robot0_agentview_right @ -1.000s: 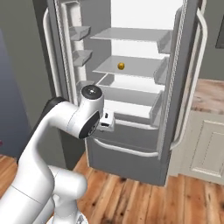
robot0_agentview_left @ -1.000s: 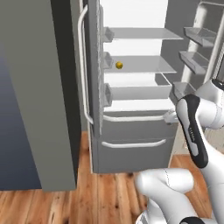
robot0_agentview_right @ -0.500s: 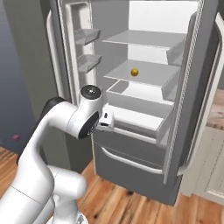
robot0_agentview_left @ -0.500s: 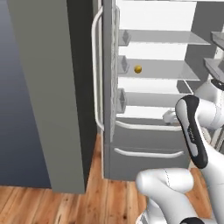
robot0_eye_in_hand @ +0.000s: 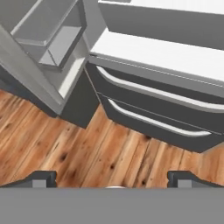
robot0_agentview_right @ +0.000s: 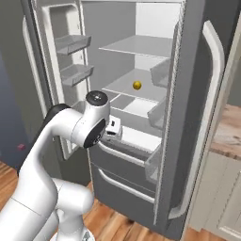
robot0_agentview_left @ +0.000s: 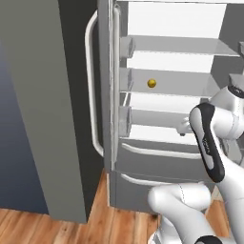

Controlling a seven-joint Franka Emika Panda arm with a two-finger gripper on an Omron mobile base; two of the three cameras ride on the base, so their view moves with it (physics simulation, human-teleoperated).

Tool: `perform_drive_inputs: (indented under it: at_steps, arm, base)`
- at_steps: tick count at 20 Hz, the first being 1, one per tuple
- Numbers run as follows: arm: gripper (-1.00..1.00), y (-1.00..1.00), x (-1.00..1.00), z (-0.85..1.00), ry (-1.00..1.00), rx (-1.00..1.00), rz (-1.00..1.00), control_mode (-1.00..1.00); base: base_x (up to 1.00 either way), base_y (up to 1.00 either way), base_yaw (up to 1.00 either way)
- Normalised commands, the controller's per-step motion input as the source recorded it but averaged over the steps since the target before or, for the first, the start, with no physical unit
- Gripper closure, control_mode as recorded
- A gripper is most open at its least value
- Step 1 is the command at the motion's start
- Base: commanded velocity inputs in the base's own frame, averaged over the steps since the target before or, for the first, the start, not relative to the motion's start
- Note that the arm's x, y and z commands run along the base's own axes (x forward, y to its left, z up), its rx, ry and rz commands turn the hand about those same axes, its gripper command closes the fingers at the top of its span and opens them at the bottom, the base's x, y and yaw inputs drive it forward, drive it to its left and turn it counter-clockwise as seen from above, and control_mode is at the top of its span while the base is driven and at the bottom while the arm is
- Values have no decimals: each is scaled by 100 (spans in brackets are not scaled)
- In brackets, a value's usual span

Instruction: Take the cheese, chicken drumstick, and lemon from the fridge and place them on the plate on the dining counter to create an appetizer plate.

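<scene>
While doors stand wide: fridge (robot0_agentview_right: 141, 117) open.
Lemon (robot0_agentview_left: 151, 83): alone on middle shelf.
Pincer (robot0_eye_in_hand: 113, 178): spread apart, empty, above floor.

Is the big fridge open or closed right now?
Open. The fridge doors swing wide, showing white shelves inside and the lemon sitting on one.

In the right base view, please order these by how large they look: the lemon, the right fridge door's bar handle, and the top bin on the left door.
1. The bar handle, running nearly the full door height.
2. The top door bin.
3. The lemon, a tiny ball on the middle shelf of the fridge.

The handle is nearer the camera, which enlarges it.
</scene>
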Motion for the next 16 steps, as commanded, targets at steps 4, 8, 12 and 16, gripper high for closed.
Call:
perform_drive_inputs:
  at_steps: [4,8,12,16]
  arm:
    - [-100,0,0,0,0,0,0,100]
    - [-100,0,0,0,0,0,0,100]
    - [-100,0,0,0,0,0,0,100]
    - [-100,0,0,0,0,0,0,100]
  base:
    - [42,-45,16]
    - [73,-11,13]
    - [80,-3,10]
    - [52,-14,8]
